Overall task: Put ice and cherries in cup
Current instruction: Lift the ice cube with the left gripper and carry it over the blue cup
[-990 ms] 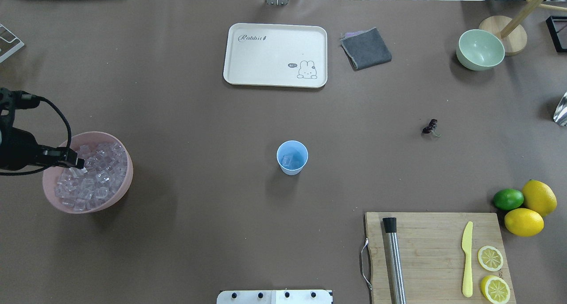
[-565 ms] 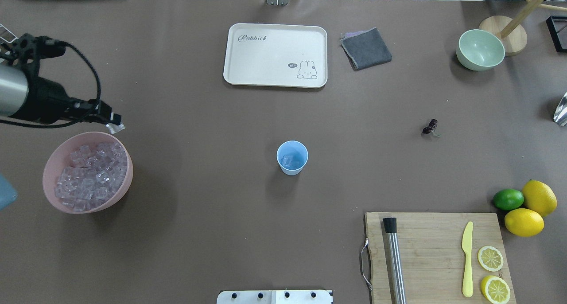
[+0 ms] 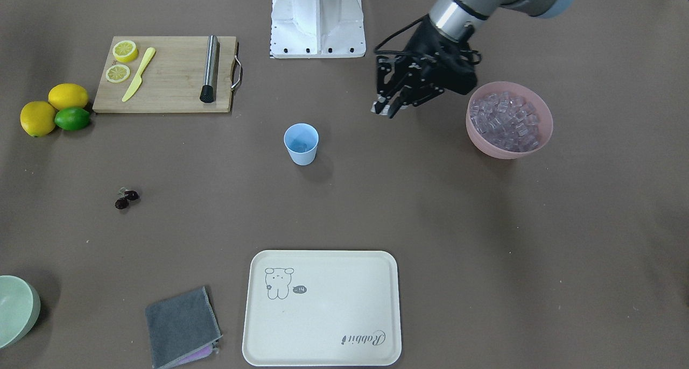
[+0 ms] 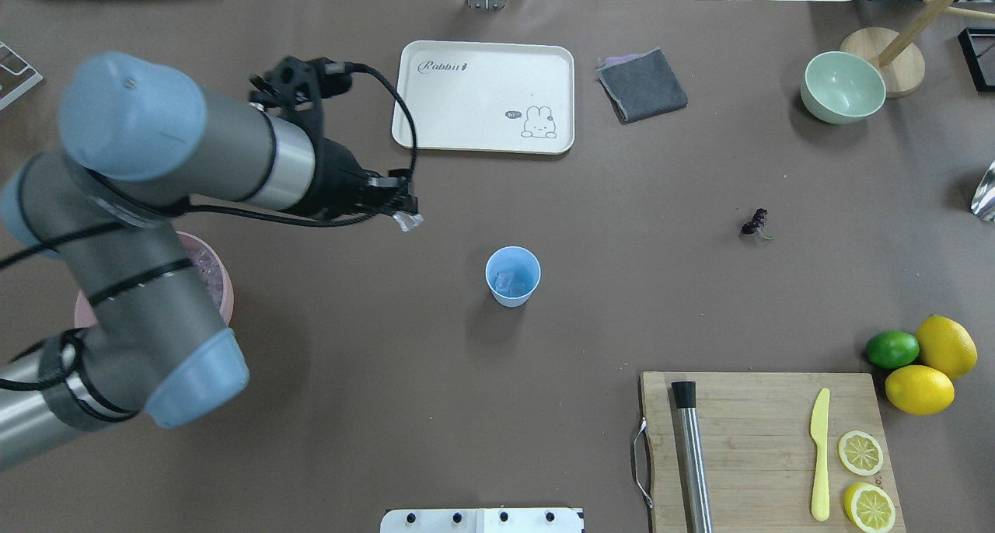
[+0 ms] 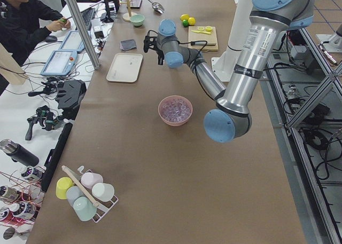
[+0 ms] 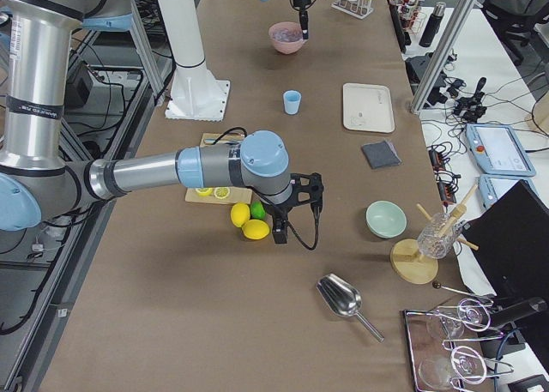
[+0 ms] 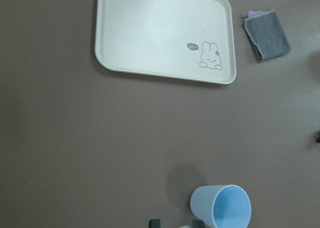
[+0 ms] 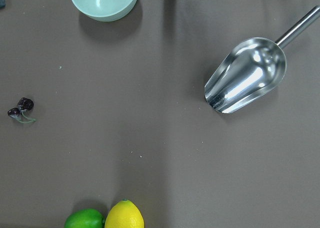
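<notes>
Ice cube [image 4: 409, 221] sits pinched between the fingertips of my left gripper [image 4: 404, 213], which are drawn in tight on it and touch nothing else. This gripper hangs in the air above the bare brown table [image 4: 350, 377], between the pink bowl [image 3: 509, 150] and the blue cup [image 4: 513, 276], off to the cup's side and not over its mouth. The cup stands upright mid-table with some ice [image 4: 507, 283] already at its bottom, and more of it heaps the bowl. The cherries [image 4: 755, 222] lie on the table well apart from the cup, over on my right side. My right gripper [image 6: 279, 231] hovers near the lemons [image 4: 919, 389]; its fingers are wide apart.
</notes>
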`<state>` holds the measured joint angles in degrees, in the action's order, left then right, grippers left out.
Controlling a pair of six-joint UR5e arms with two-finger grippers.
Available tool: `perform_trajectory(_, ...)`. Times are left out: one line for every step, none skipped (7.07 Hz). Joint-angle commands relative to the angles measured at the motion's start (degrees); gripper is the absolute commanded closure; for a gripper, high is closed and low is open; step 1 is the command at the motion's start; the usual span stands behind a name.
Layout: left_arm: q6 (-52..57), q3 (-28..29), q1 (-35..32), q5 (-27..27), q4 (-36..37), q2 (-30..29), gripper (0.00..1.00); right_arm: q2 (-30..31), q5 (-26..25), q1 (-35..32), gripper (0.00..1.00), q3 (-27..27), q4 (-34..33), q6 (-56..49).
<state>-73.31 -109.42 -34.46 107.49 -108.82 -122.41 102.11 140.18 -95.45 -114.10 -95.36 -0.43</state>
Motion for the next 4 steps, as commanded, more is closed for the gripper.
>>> perform_trajectory(-3.9, 8.0, 7.3, -10.1, -2.3, -6.9, 1.00, -0.2, 0.0, 0.0, 0.00, 0.0, 0.0, 0.0)
perform_trajectory(-4.1, 11.0, 9.3, -13.3, -3.6, -8.0, 1.00, -0.5, -0.1, 0.0, 0.00, 0.1, 0.0, 0.1)
perform_trajectory(-4.1, 12.7, 10.3, -14.2, -4.5, -8.2, 1.00, -0.5, -0.1, 0.0, 0.00, 0.1, -0.1, 0.3)
perform_trajectory(-4.1, 14.0, 10.7, -14.2, -4.6, -8.4, 1.00, -0.5, 0.0, 0.0, 0.00, 0.1, 0.0, 0.4)
